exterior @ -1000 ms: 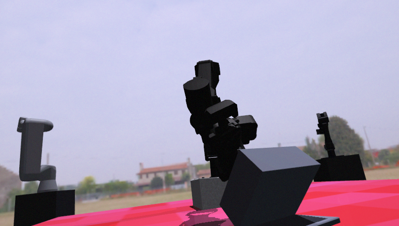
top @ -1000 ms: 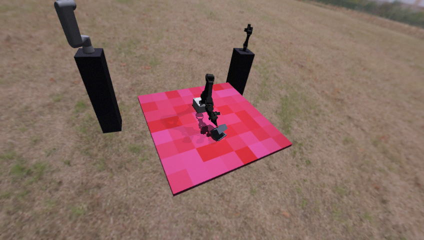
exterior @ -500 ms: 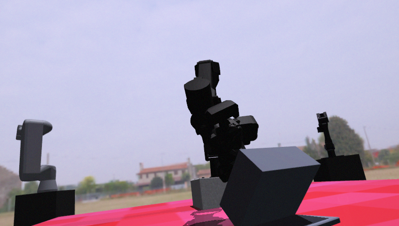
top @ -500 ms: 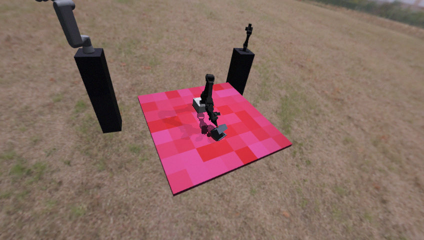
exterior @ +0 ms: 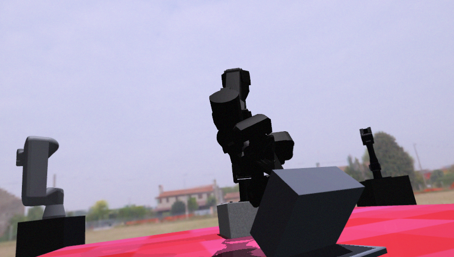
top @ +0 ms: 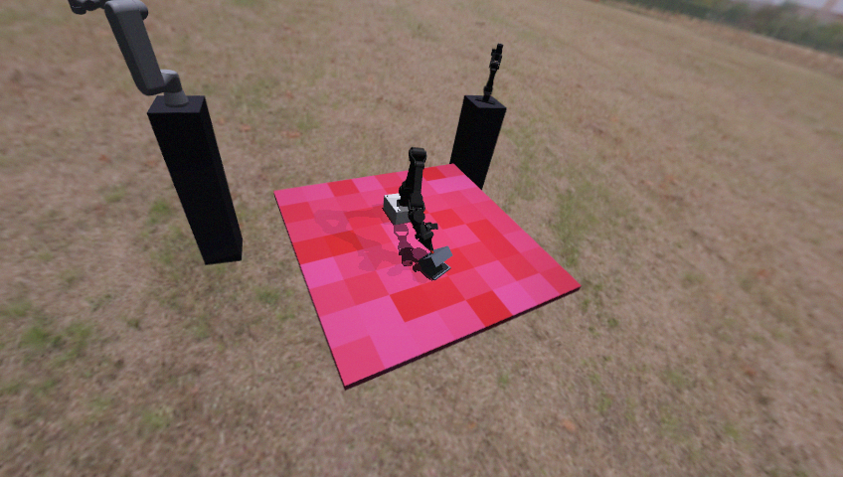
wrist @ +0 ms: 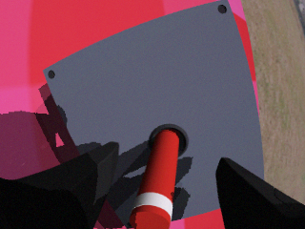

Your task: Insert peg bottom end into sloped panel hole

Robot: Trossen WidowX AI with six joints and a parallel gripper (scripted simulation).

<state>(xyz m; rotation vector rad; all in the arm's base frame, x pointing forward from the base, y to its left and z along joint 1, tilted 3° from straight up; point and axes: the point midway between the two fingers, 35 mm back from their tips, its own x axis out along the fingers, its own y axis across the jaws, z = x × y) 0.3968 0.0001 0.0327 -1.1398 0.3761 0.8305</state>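
In the hole (wrist: 183, 141) — the red peg (wrist: 161, 167), gripper (wrist: 170, 159) jaws spread around it, apart

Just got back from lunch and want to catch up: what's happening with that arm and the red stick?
The black arm has a red peg standing with its lower end in the round hole of a sloped gray panel. The jaws are open on either side of the peg, not gripping it. Backing away is probably next; how deep it sits, I can't tell.
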